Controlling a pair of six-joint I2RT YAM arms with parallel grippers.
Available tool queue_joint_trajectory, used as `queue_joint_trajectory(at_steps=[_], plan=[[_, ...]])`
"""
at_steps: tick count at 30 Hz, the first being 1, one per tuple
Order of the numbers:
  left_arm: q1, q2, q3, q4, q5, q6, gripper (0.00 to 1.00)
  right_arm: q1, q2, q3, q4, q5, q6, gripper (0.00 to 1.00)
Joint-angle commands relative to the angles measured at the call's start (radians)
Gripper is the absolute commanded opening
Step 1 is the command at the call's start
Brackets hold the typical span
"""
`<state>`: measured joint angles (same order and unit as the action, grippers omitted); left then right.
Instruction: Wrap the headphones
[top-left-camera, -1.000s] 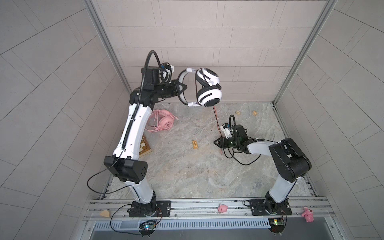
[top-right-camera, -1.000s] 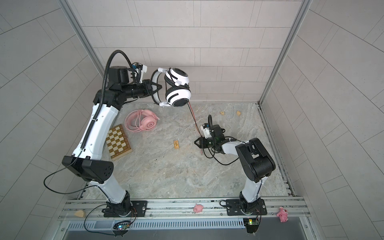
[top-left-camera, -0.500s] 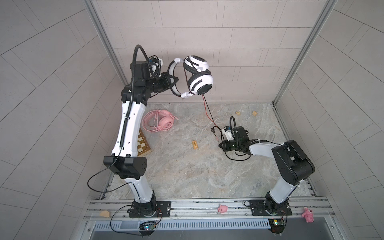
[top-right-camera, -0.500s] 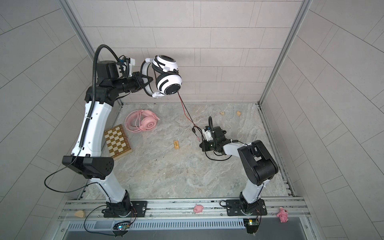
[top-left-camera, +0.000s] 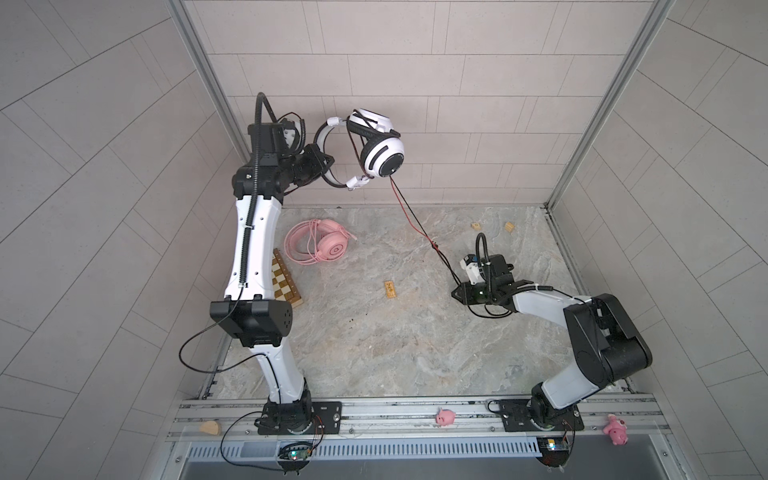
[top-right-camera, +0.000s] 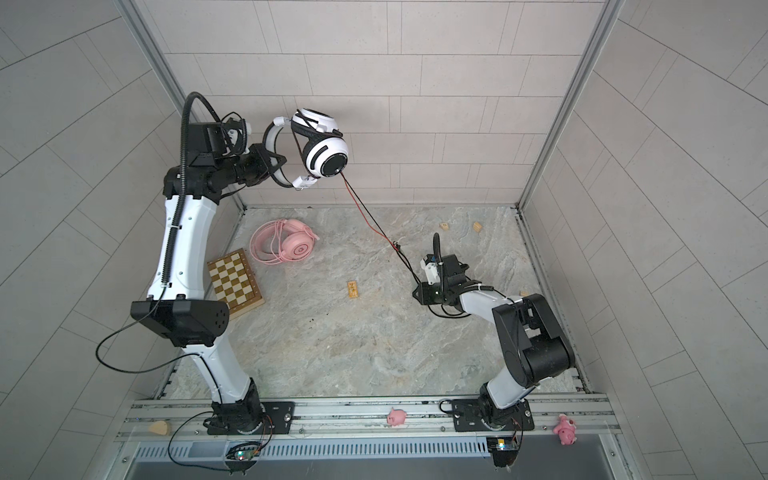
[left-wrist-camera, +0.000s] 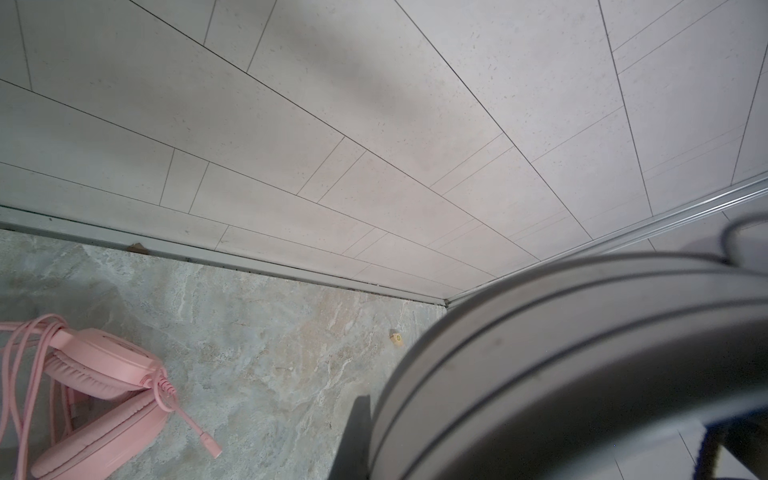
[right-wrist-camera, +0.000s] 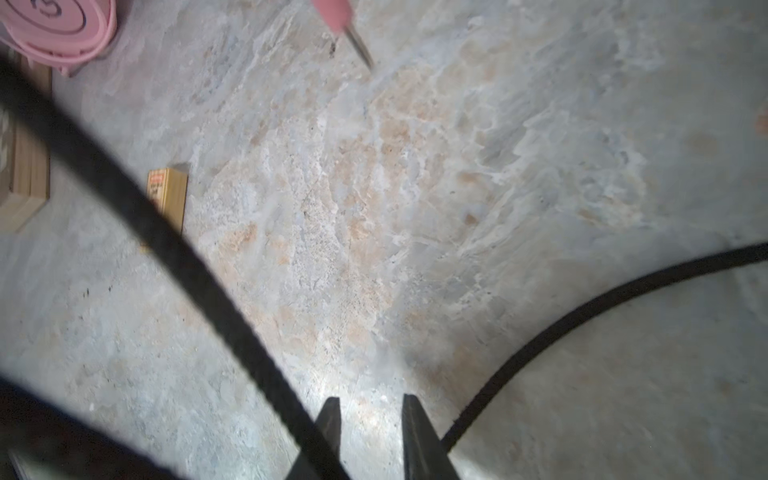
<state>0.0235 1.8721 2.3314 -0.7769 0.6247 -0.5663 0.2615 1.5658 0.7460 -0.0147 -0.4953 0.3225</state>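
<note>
White-and-black headphones (top-left-camera: 384, 160) hang aloft, pinched by left tool (top-left-camera: 326, 161); right tool (right-wrist-camera: 370, 405) spread, black cable (right-wrist-camera: 187, 262) just beside it.

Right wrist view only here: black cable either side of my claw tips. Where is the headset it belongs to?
Observer: The white-and-black headset is up in the air near the back wall, its headband gripped by the left claw.
Operator: Is the cable slack?
Observer: No; in both top views the black cable runs nearly straight from the lower ear cup to the right claw.
Operator: Any wraps on it?
Observer: Dark strands cross the upper ear cup.
</note>
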Motion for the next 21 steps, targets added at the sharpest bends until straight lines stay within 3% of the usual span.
queue_joint_trajectory(at_steps=[1, 8, 15, 21], plan=[[-0.026, -0.04, 0.038, 0.034, 0.007, -0.005, 0.0, 0.004, -0.042, 0.039, -0.065, -0.015, -0.023, 0.29], [-0.119, -0.061, -0.008, 0.007, 0.009, 0.027, 0.0, 0.005, -0.101, 0.115, -0.15, -0.052, -0.045, 0.47], [-0.189, -0.064, -0.019, -0.008, 0.003, 0.049, 0.0, 0.015, -0.116, 0.151, -0.149, -0.094, -0.046, 0.49], [-0.206, -0.076, -0.032, -0.019, -0.011, 0.058, 0.0, 0.094, -0.037, 0.194, -0.051, -0.128, -0.007, 0.49]])
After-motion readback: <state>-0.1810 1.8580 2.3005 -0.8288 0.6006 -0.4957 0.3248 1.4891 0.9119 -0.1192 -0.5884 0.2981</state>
